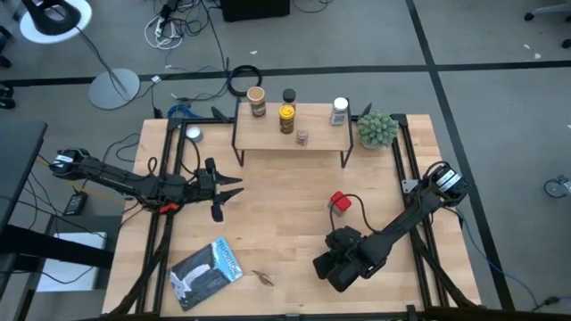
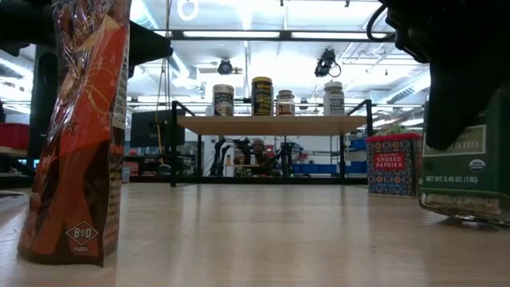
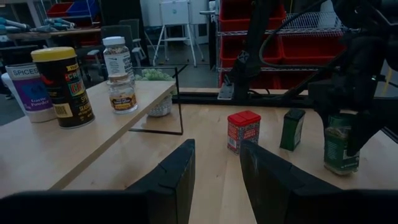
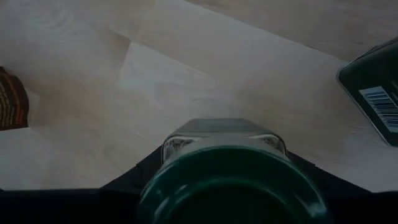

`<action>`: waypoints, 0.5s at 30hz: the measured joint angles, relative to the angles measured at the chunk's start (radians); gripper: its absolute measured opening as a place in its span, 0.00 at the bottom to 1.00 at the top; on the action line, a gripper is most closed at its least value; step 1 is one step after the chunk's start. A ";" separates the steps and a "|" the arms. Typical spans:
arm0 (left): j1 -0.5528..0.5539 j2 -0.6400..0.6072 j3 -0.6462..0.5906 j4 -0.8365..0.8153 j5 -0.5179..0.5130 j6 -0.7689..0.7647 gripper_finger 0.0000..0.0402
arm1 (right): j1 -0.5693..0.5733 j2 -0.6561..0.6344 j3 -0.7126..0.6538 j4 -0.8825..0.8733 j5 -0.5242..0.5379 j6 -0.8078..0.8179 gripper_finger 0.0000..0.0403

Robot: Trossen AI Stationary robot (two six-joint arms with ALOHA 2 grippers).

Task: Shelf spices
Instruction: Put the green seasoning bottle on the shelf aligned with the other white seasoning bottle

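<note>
The shelf [image 1: 294, 134] stands at the table's far middle and carries several spices, among them a yellow jar [image 1: 286, 119] and a white-capped bottle [image 1: 340, 110]. A red tin [image 1: 340, 201] and a dark green tin [image 3: 292, 129] stand on the tabletop. My right gripper [image 1: 332, 265] is at the near right, over a green-lidded glass jar [image 3: 341, 149], and shut on it. My left gripper [image 1: 227, 189] waits open at the left, pointing level toward the shelf, with nothing between its fingers. My right gripper has the green-lidded jar between its two fingers, which sit on opposite sides of the jar's upper part [image 4: 217, 140] just under the lid [image 4: 230, 186]. The fingers come from above, slanting steeply down. The jar stands upright with its base [image 2: 466, 211] on the table.
A small potted plant [image 1: 377, 129] stands right of the shelf. A blue-white flat packet [image 1: 205, 272] lies at the near left. An orange packet [image 2: 80, 135] stands close to the low camera. Bare wood lies between the shelf and the tins.
</note>
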 joint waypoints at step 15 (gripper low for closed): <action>0.000 0.000 0.000 0.008 0.000 0.000 0.33 | -0.063 0.001 0.255 -0.233 -0.068 -0.244 0.49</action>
